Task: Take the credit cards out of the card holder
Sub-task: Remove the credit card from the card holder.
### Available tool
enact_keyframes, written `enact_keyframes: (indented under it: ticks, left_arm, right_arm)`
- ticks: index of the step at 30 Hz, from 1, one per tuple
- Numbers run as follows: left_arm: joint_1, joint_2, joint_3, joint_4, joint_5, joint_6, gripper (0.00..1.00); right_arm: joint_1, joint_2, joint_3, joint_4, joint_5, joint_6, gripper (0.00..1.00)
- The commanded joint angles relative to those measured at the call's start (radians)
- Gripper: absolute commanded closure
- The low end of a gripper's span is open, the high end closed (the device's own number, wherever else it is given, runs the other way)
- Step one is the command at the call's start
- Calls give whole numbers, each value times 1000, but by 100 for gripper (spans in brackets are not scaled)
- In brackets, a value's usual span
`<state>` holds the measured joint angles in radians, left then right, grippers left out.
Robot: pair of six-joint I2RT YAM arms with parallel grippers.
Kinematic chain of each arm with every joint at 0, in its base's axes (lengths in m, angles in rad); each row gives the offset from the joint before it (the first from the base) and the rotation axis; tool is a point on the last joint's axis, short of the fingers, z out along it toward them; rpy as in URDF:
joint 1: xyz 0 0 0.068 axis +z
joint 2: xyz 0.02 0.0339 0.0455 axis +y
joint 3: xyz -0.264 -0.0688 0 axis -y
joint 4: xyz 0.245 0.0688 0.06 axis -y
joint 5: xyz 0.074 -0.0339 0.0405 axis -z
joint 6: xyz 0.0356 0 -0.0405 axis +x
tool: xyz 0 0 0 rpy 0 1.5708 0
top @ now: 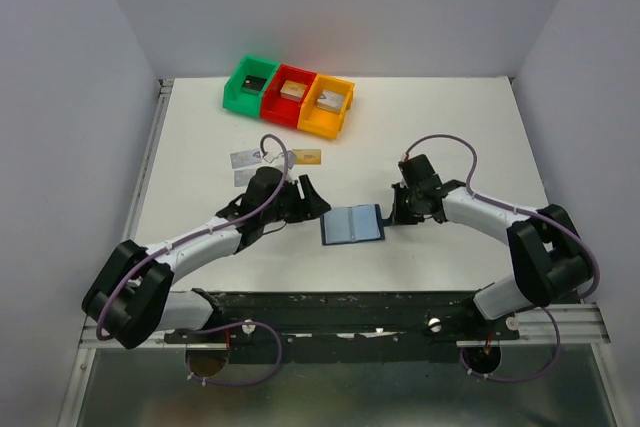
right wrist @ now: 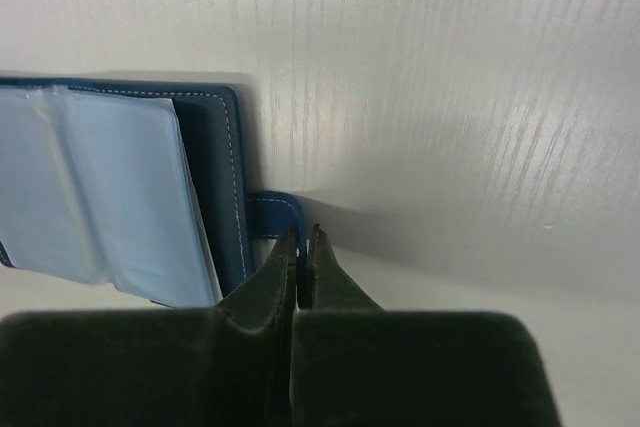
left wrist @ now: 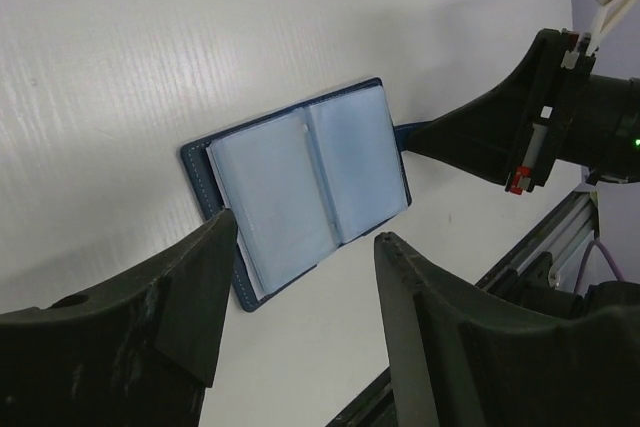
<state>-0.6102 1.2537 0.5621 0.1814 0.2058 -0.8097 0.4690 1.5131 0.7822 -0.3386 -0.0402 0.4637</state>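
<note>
Currently, you will find the card holder lying open and flat on the table, in the gap between the two tools. Its pale sleeve pockets face up, and the dark navy cover shows as a border around them. You cannot tell from any view whether a card sits inside the pockets

Left gripper: the jaws stand apart and hold nothing. In the left wrist view its two fingers frame the near edge of the holder, which lies just ahead of and below the fingertips. You cannot confirm contact between the fingers and the cover

Right gripper: the jaws are pressed together with no visible gap. The fingertips meet at the near edge of the strap tab, which projects from the holder's side straight towards this tool. The tips touch the tab, but whether tab material is pinched between them cannot be told

Credit cards: several lie flat on the table beyond the left gripper, on its far side and apart from the holder. You can make out silver-grey ones and a tan-gold one

Farther beyond both tools, a green bin, a red bin and an orange bin stand touching in a row at the back of the table, each holding a small block
</note>
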Motion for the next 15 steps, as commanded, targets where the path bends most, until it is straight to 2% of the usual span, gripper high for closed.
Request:
enact_keyframes:
  ticks: [1,7,15]
  left_arm:
    - [-10,65,48,16,63,33,32]
    - [-25,136,102,-49,63,66,27]
    - [-43,203,142,-69,67,89,26]
  right_arm:
    - [-6,-51,-73,44,-72,41,100]
    - [-6,-100,-149,79,-130,81,100]
    - [-4,-108,-144,75,-135,79,100]
